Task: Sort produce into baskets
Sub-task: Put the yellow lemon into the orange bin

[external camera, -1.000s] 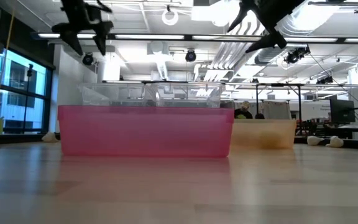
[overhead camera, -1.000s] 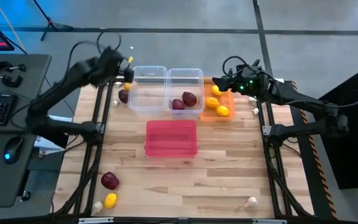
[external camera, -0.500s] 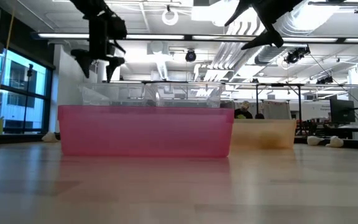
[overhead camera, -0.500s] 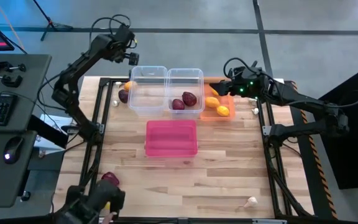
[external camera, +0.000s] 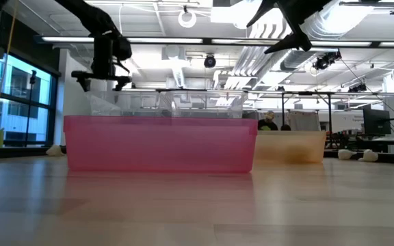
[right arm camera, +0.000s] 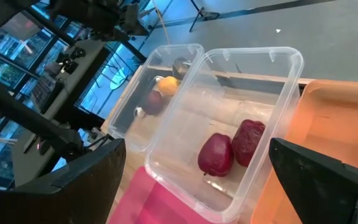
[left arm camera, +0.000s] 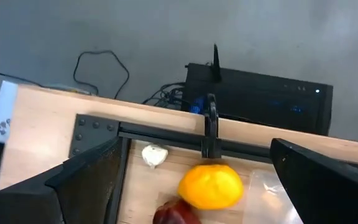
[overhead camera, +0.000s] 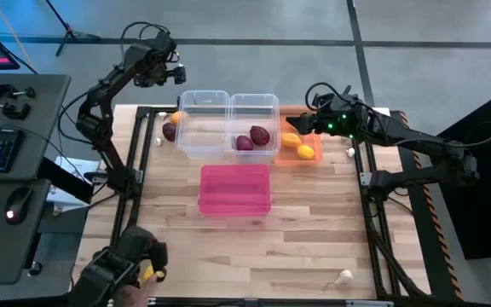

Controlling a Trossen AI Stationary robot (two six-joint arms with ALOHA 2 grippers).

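Observation:
My left gripper [overhead camera: 176, 77] hangs open and empty over the table's far left edge, beyond a lemon [left arm camera: 210, 185], a red onion [left arm camera: 176, 213] and a garlic bulb [left arm camera: 155, 154] that lie on the table left of the clear bins. My right gripper [overhead camera: 303, 126] hangs open and empty above the far end of the orange bin [overhead camera: 312, 141], which holds three lemons [overhead camera: 306, 153]. Two red onions [right arm camera: 216, 154] lie in the right clear bin [overhead camera: 273, 128]. The left clear bin [overhead camera: 196, 145] and the pink bin [overhead camera: 234, 175] show nothing inside.
A person [overhead camera: 118, 271] leans in at the near left corner, a hand over the produce there; a lemon [overhead camera: 150, 273] shows beside it. One garlic bulb [overhead camera: 343, 275] lies near the front right, another [overhead camera: 350, 152] right of the orange bin. Bare wood lies in front of the pink bin.
My left gripper has swung away from the left clear bin toward the table's far edge and turned about. A person has come in at the near left corner and now covers the red onion and garlic that lay there.

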